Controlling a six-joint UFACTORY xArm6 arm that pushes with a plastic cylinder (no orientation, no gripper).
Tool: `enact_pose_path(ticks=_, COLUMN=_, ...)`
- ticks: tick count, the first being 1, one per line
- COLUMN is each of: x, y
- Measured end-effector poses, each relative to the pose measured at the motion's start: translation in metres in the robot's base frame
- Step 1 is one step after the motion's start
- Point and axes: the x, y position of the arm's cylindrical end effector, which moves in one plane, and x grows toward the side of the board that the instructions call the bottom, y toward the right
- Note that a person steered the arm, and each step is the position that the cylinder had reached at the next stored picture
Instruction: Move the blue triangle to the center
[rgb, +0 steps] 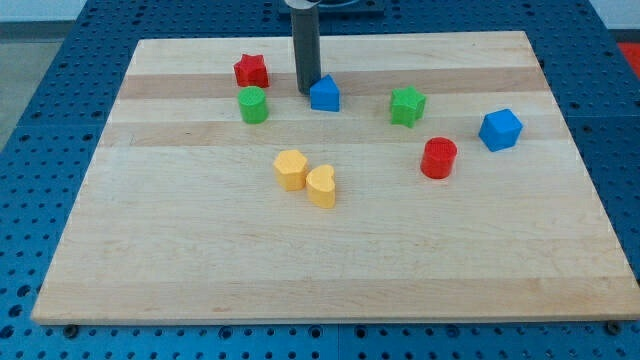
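Note:
The blue triangle (325, 94) sits on the wooden board (200, 260) near the view's top, a little left of the middle. My tip (305, 92) rests on the board just to the triangle's left, touching or nearly touching its side. The dark rod rises straight up from there and leaves the view at the top.
A red star (251, 70) and a green cylinder (253, 105) lie left of the tip. A yellow hexagon (290, 169) and a yellow heart (321, 186) sit near the middle. A green star (407, 106), a red cylinder (438, 158) and a blue cube (500, 129) lie to the right.

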Motion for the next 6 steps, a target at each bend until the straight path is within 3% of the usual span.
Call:
enact_pose_path(ticks=3, x=0.000, y=0.038)
enact_pose_path(ticks=6, x=0.049, y=0.040)
